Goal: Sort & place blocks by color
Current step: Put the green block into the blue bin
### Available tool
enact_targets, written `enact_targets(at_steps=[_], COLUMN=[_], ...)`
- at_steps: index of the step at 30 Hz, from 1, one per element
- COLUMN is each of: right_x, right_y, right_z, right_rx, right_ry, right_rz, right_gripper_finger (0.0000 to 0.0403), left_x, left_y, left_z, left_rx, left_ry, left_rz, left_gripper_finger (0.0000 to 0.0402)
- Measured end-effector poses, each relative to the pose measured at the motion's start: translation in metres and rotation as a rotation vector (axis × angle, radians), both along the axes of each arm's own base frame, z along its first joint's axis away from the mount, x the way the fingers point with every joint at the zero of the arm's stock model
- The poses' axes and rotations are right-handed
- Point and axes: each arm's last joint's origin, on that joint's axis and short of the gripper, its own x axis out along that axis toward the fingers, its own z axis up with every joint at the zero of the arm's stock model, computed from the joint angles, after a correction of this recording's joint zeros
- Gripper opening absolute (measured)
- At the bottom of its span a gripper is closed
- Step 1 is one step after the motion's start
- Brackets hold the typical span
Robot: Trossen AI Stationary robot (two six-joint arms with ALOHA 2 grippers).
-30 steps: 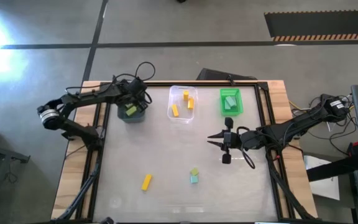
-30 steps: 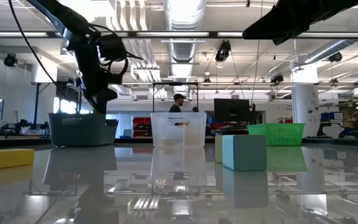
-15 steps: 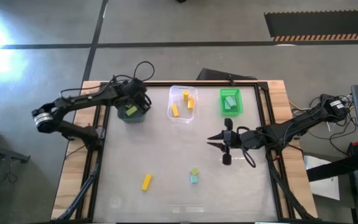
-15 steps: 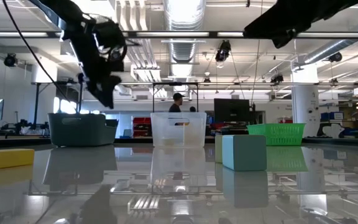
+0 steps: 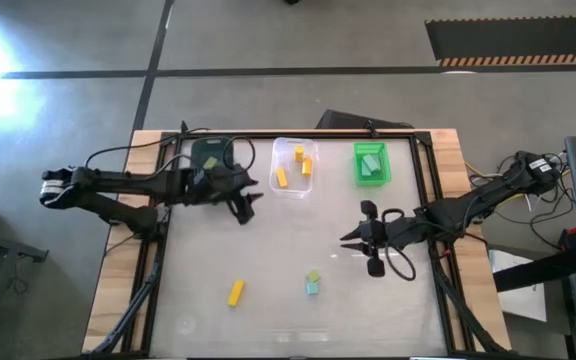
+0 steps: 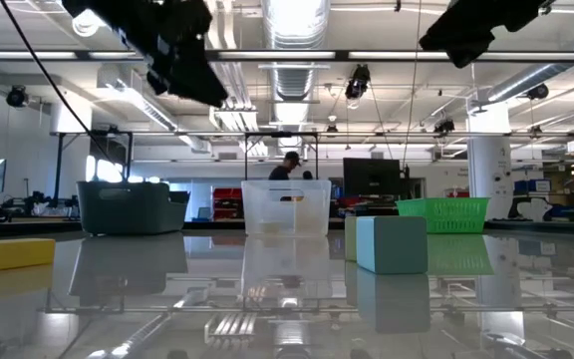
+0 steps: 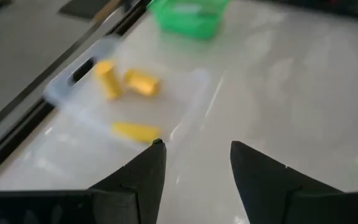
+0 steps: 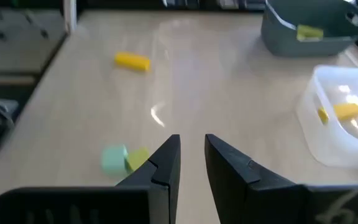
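Setting: workshop hall behind a pale glossy desk [image 5: 288, 300] framed in wood.
Bins: dark teal bin [image 5: 208, 152], clear bin [image 5: 293, 167] and green bin [image 5: 372, 163] in a row along the far edge.
Sorted blocks: three yellow blocks [image 5: 299, 163] in the clear bin, two yellow-green ones in the teal bin.
Loose blocks: yellow bar [image 5: 235, 291] on the near desk; mint cube [image 5: 312, 288] touching a yellow-green cube [image 5: 313, 275].
Left end effector [image 5: 245, 201]: released, empty, above the desk just beside the clear bin.
Right end effector [image 5: 349, 238]: fingers close together with a narrow gap, grasping nothing, hovering beyond the cube pair.
Step advice: likely next is one of the paired cubes; descend squarely, fingers across its free sides, clear of the other cube.
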Motion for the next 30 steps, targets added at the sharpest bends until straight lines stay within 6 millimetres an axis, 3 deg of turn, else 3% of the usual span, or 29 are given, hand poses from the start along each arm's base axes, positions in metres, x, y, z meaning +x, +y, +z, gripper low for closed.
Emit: enact_targets(at_steps=[7, 13, 24, 30], right_x=[0.004, 0.022, 0.072, 0.09], right_y=[0.002, 0.013, 0.034, 0.042], right_z=[0.006, -0.004, -0.015, -0.032], right_rx=[-0.1, -0.179, -0.311, -0.362], right_ry=[0.173, 0.349, 0.415, 0.479], right_rz=[0.019, 0.037, 0.13, 0.177], right_gripper_finger=[0.0066, 0.0074, 0.0178, 0.0216], left_x=[0.01, 0.021, 0.023, 0.021], left_y=[-0.033, -0.044, -0.043, -0.043], left_z=[0.011, 0.013, 0.006, -0.006], left_rx=[0.006, 0.015, 0.05, 0.046], left_ry=[-0.143, -0.232, -0.241, -0.244], left_rz=[-0.132, -0.167, -0.149, -0.142], left_gripper_finger=[0.0164, 0.0164, 0.0164, 0.0164])
